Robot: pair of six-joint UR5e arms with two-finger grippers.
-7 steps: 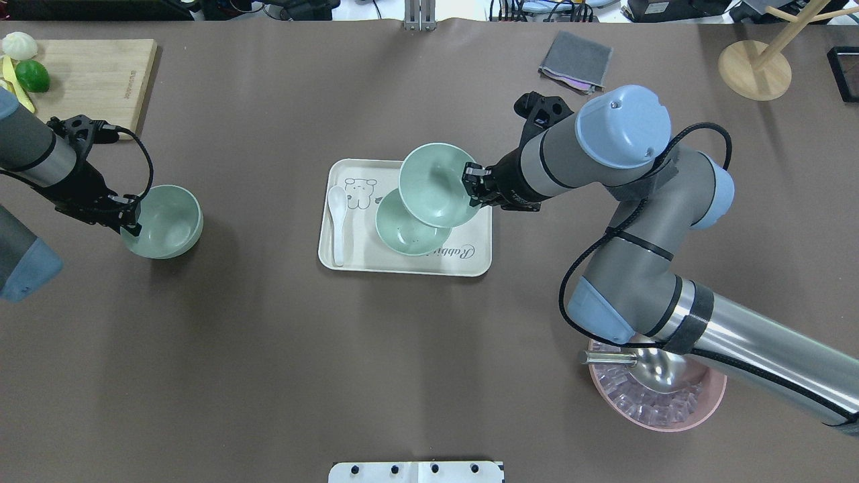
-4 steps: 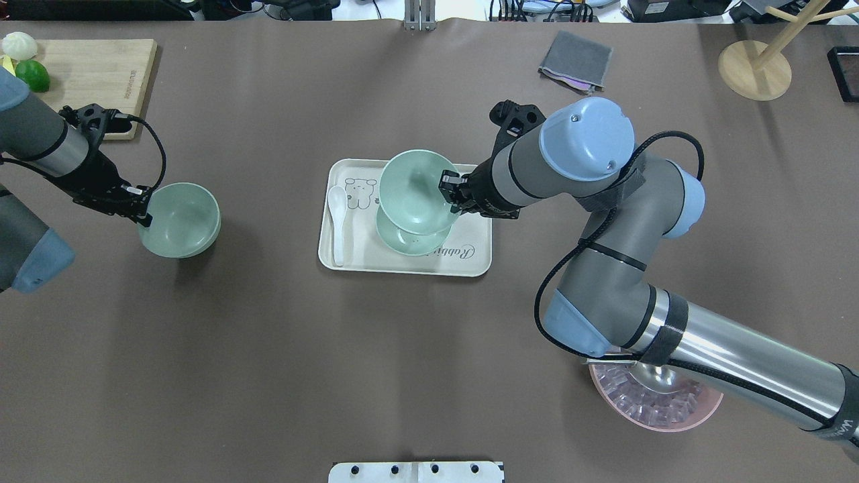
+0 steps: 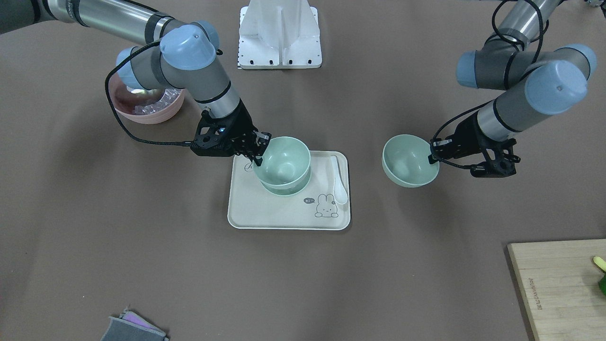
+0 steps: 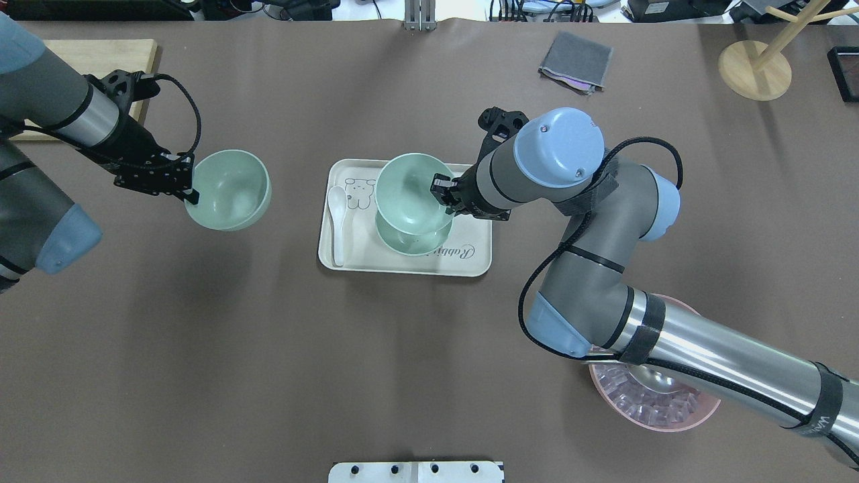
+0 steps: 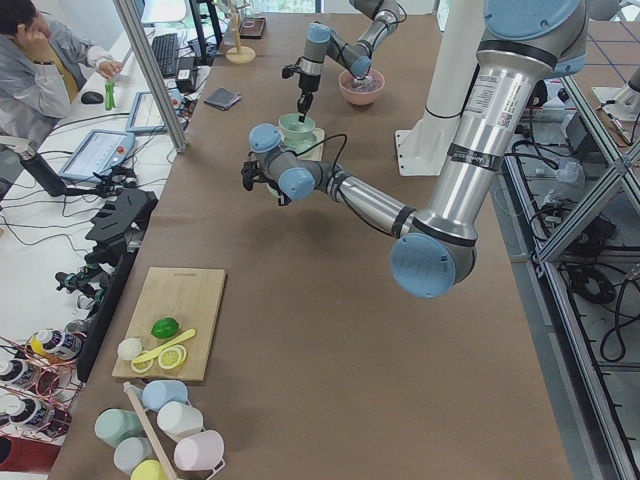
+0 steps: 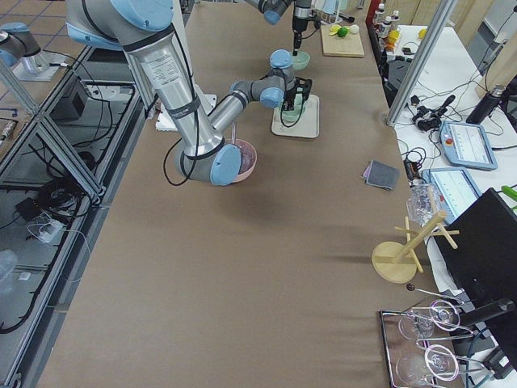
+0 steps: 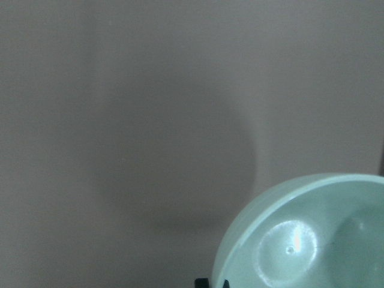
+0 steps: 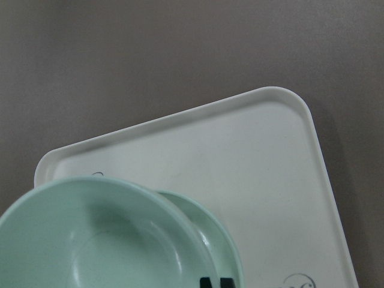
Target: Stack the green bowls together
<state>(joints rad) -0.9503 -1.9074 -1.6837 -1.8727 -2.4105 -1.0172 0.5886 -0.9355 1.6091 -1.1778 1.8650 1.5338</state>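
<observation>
Three pale green bowls show. One green bowl (image 4: 415, 245) sits on the cream tray (image 4: 470, 267). My right gripper (image 4: 444, 195) is shut on the rim of a second green bowl (image 4: 409, 193) and holds it directly over the tray bowl, slightly offset; I cannot tell if they touch. In the right wrist view the held bowl (image 8: 102, 240) overlaps the lower one (image 8: 223, 237). My left gripper (image 4: 189, 185) is shut on the rim of the third green bowl (image 4: 231, 190), held above the table left of the tray. It also shows in the front view (image 3: 407, 161).
A white spoon (image 4: 337, 221) lies on the tray's left side. A pink bowl with a metal scoop (image 4: 654, 402) stands under my right arm. A cutting board (image 4: 100, 50) is at the far left, a grey cloth (image 4: 576, 62) and a wooden stand (image 4: 755, 67) at the far right.
My right gripper has carried its bowl left and down over the tray bowl. My left gripper has carried its bowl right, toward the tray, and farther from the robot.
</observation>
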